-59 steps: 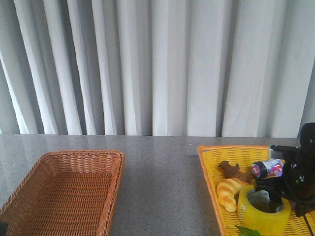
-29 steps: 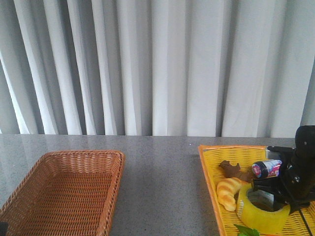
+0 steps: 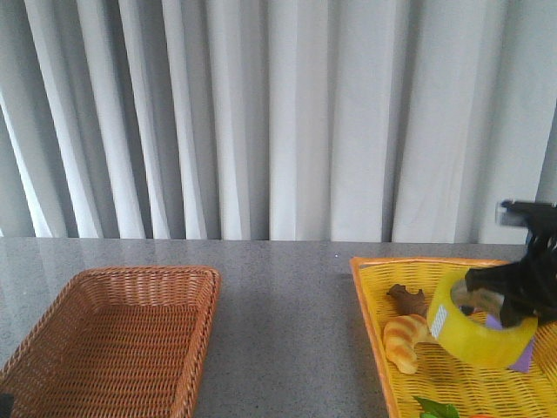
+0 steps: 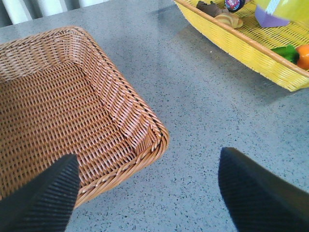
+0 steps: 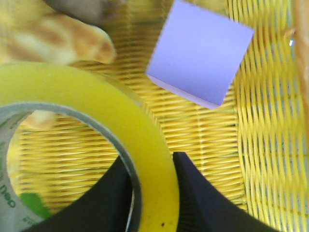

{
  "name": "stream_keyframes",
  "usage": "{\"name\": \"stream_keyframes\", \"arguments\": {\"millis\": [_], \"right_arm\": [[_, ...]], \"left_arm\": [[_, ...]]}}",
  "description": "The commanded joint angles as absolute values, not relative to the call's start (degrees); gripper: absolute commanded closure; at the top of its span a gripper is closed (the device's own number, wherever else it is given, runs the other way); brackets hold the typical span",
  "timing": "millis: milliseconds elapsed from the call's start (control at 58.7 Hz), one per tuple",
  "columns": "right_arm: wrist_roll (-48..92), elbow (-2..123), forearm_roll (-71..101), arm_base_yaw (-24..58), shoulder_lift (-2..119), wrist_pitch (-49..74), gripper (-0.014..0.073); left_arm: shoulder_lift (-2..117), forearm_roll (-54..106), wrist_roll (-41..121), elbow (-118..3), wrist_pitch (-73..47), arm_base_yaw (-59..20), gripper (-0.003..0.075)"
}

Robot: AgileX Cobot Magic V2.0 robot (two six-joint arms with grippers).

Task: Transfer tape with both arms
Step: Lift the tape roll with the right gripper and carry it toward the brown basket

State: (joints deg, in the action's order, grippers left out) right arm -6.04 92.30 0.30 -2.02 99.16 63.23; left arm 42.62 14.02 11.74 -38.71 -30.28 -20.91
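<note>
Grey speckled table (image 3: 278, 296), white pleated curtain (image 3: 261, 113) behind. Left: brown woven wicker basket (image 3: 113, 348), left gripper (image 4: 145, 193) spread open above its near corner. Bare tabletop runs between the basket and the yellow woven tray (image 3: 370, 331). Right gripper (image 5: 153, 193) pinches the wall of the translucent yellow tape roll (image 3: 483, 326). Roll was lying in the tray 1.0 s ago; now lifted and tilted above croissant (image 3: 405, 341) and purple block (image 5: 199, 59).

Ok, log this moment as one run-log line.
phase: lift | right gripper: shut on tape, raised above yellow tray | left gripper: open, over table by wicker basket | handover: not yet
</note>
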Motion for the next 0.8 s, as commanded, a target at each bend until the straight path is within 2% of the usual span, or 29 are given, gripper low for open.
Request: {"name": "stream_keyframes", "arguments": {"millis": [0, 205, 443, 597, 784], "right_arm": [[0.0, 94.2, 5.4, -0.9, 92.8, 58.2, 0.0521], [10.3, 94.2, 12.8, 9.0, 90.0, 52.3, 0.0512], [13.9, 94.2, 8.3, 24.3, 96.1, 48.9, 0.0508], [13.6, 94.2, 2.5, 29.0, 101.6, 48.7, 0.0503], [13.5, 94.2, -2.2, 30.6, 106.8, 48.7, 0.0494]], "left_arm": [[42.6, 15.1, 11.7, -40.8, -26.8, -21.3, 0.0144], [42.6, 15.1, 11.7, -40.8, -26.9, -21.3, 0.0144], [42.6, 15.1, 11.7, -40.8, -26.9, -21.3, 0.0144], [42.6, 15.1, 11.7, -40.8, -28.1, -21.3, 0.0144], [42.6, 15.1, 11.7, -40.8, -30.0, -21.3, 0.0144]]}}
